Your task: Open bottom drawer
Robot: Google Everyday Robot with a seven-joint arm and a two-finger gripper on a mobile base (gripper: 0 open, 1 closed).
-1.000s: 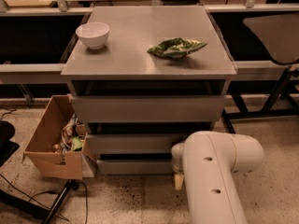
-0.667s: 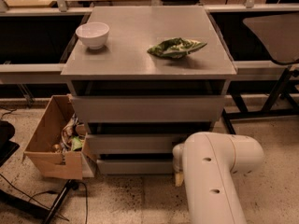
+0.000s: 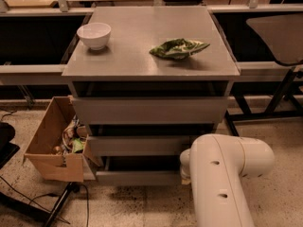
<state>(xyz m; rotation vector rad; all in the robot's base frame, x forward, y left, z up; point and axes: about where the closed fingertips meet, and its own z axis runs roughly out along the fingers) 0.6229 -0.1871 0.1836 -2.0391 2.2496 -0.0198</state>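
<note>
The bottom drawer has slid further open — the arm (image 3: pixel 222 174) stays low by its right end. That drawer, lowest of three under the table (image 3: pixel 142 60), sticks out a little, with a dark gap above it. The gripper (image 3: pixel 185 173) is mostly hidden behind the arm, right at the drawer front — it is partly open and closing, but I cannot tell if it is holding. A bowl (image 3: pixel 93 34) and a green bag (image 3: pixel 179 48) sit on the table. A box (image 3: pixel 49 150) stands beside the drawers.
</note>
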